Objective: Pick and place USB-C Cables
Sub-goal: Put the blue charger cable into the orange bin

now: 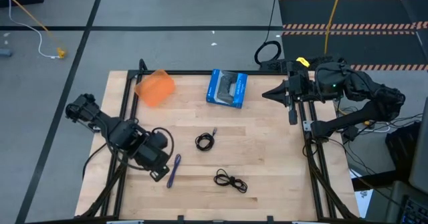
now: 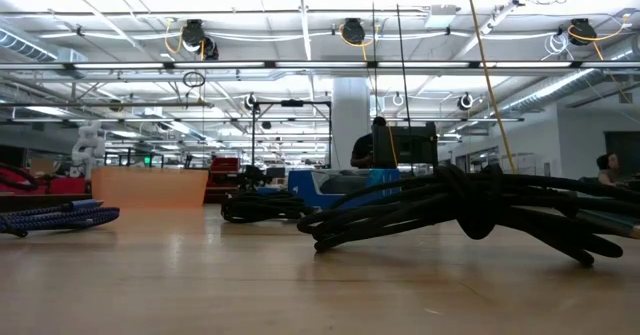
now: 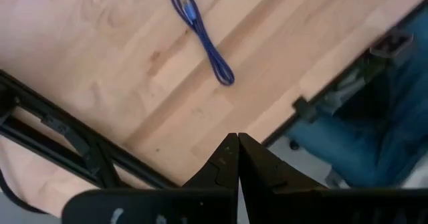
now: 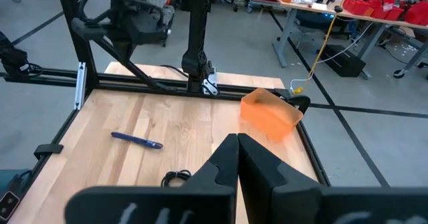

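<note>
Three USB-C cables lie on the table (image 1: 267, 157). The left hand (image 1: 160, 174), fingers pressed together, hovers just left of the blue-purple cable (image 1: 174, 170). One black cable (image 1: 205, 141) lies centrally, another black cable (image 1: 231, 180) nearer. An orange bin (image 1: 155, 87) and blue box (image 1: 227, 88) stand far. The right hand (image 1: 267, 93), fingers pressed together, waits at the far right.

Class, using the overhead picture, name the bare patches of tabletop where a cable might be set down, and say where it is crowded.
Bare: the stretch right of the black coils, below the blue box; also between the orange bin and box. Crowded: lower left, where the left end effector sits beside the blue-purple cable.
</note>
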Robot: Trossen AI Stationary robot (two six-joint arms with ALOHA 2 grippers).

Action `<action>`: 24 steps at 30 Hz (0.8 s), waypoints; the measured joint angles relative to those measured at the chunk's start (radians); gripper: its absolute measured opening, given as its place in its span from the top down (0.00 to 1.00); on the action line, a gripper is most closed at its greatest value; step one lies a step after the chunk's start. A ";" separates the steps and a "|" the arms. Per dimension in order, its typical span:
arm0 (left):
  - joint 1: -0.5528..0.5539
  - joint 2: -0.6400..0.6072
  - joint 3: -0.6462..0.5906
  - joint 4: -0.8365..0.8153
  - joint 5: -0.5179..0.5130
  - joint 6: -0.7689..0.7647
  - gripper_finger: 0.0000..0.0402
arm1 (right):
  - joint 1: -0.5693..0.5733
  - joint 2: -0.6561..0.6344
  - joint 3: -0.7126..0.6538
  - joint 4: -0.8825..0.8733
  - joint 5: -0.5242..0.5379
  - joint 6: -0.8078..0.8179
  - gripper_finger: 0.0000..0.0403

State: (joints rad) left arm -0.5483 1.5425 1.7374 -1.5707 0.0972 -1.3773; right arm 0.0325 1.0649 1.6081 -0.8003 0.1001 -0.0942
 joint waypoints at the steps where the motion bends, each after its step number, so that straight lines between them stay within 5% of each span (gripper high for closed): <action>1: -0.005 0.000 0.000 0.000 -0.013 -0.015 0.99 | 0.000 0.000 0.000 0.002 0.000 0.000 1.00; 13: -0.024 0.000 0.000 0.000 -0.180 -0.198 0.99 | 0.000 0.000 0.000 0.032 0.002 -0.051 1.00; 24: -0.037 0.055 0.000 0.004 -0.196 -0.278 0.99 | 0.000 0.000 0.000 0.007 0.003 -0.075 1.00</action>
State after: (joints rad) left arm -0.5852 1.5973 1.7370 -1.5663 -0.0992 -1.6552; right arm 0.0325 1.0653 1.6081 -0.7932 0.1027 -0.1688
